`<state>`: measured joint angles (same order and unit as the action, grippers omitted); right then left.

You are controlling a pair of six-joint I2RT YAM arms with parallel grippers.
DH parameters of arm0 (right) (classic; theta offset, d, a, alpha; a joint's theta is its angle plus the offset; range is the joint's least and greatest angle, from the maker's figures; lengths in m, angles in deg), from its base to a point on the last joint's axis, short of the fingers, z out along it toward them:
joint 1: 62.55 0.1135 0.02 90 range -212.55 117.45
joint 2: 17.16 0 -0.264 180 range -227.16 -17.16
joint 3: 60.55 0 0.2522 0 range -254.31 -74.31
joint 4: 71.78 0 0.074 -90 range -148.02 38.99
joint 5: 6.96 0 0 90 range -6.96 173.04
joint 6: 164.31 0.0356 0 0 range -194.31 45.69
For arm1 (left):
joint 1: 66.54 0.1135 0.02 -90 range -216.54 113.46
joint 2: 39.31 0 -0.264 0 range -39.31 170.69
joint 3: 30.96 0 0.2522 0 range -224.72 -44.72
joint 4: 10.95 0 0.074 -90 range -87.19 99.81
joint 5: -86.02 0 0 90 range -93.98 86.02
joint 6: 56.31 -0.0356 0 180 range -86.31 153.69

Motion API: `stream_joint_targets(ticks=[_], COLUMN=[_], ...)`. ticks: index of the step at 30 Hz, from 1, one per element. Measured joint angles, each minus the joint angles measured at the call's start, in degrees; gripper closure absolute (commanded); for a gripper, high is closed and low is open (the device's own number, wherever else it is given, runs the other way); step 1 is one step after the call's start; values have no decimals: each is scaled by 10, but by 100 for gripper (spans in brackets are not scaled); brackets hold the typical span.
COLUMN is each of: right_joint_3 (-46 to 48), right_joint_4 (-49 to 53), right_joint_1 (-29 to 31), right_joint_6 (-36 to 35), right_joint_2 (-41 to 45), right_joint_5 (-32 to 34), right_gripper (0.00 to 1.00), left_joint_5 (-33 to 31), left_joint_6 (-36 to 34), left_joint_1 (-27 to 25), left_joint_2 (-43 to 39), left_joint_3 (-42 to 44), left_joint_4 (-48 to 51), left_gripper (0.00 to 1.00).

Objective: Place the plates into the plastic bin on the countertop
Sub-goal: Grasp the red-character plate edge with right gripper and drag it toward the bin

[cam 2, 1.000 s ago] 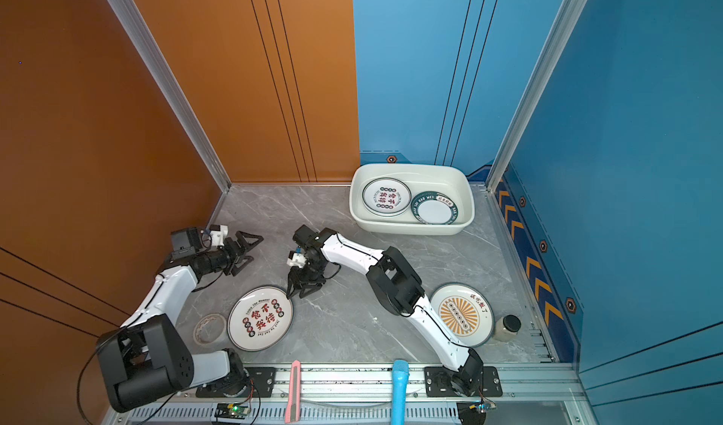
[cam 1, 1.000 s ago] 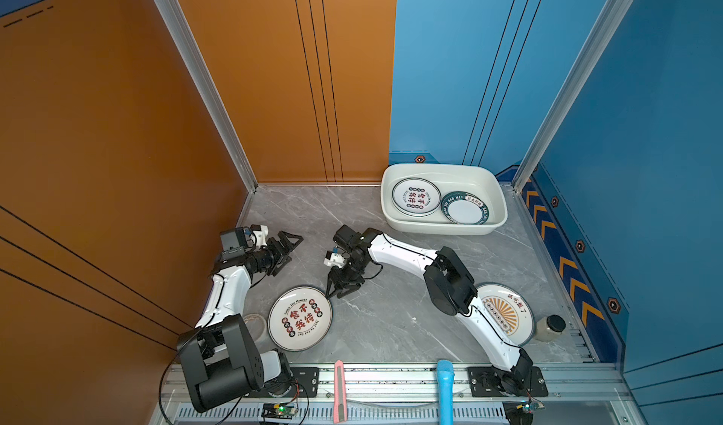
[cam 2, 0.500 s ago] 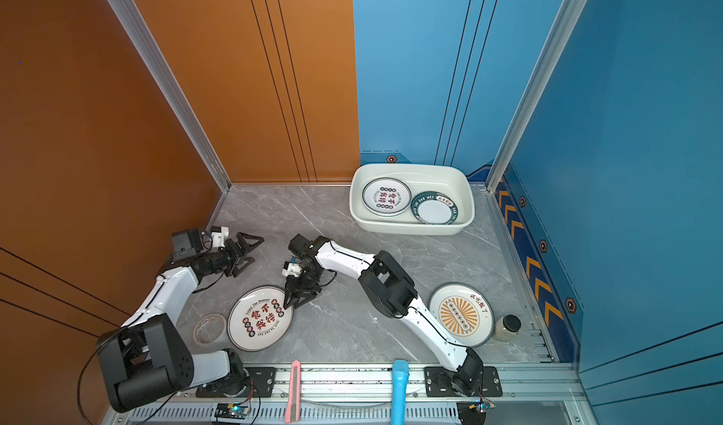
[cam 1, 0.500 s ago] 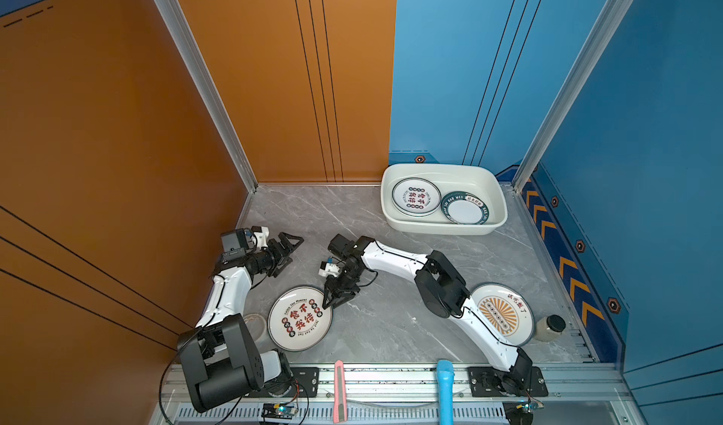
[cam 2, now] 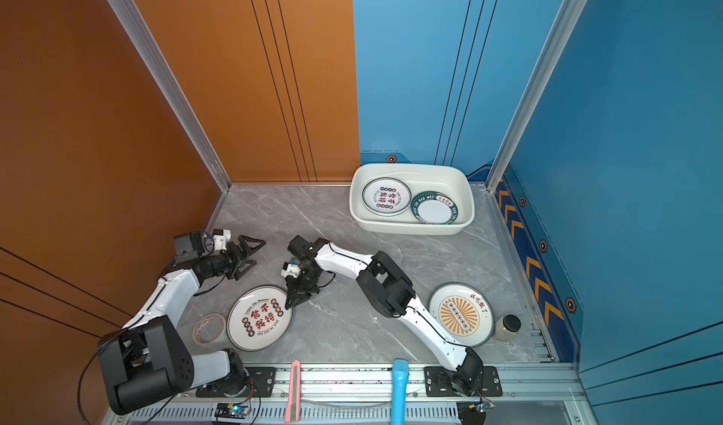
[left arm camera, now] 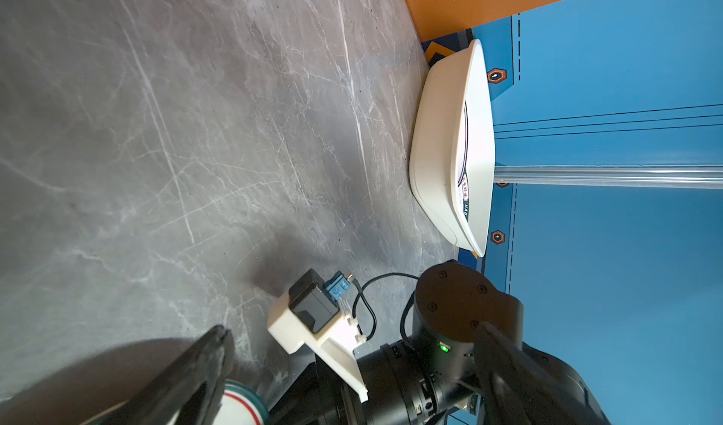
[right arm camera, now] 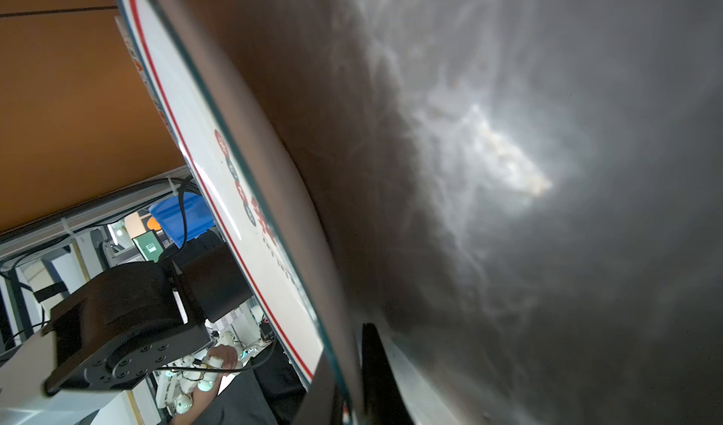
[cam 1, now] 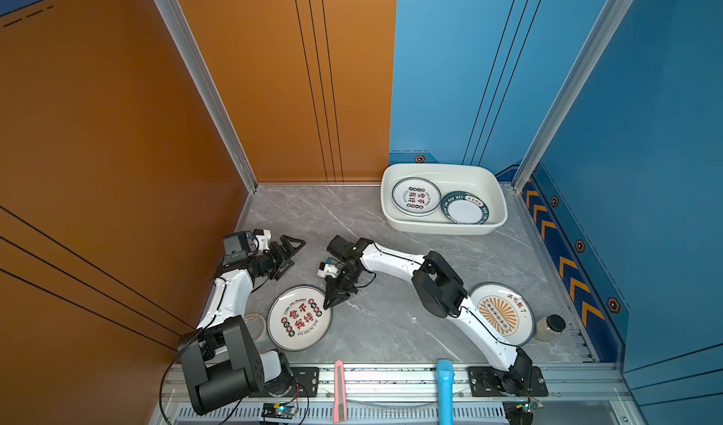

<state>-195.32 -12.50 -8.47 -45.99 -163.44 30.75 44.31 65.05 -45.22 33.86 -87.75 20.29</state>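
So the red-lettered plate is lying flat on the countertop, front left. The right gripper is clamped onto its rim on the side facing mid-counter. The left gripper is splayed wide with nothing in it, over by the orange wall and clear of that plate. The plastic bin sits in the far right corner with a second red-lettered plate and a green-rimmed plate inside. The sunburst plate is front right, partly under the right arm, with a small jar just beside it.
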Motion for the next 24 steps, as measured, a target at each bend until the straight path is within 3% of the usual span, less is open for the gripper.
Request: stream_joint_targets(ticks=[11, 24], right_joint_3=[39, 82], right_joint_4=[-11, 7], right_joint_1=[-29, -166], right_joint_6=[0, 9], right_joint_2=[43, 179], right_joint_5=[25, 101], right_gripper=[100, 100], left_joint_5=[4, 9], left_joint_6=[0, 2], left_joint_1=[-4, -4], left_joint_2=[0, -5], left_joint_3=[0, 21], left_joint_4=[0, -11], left_gripper=[2, 2])
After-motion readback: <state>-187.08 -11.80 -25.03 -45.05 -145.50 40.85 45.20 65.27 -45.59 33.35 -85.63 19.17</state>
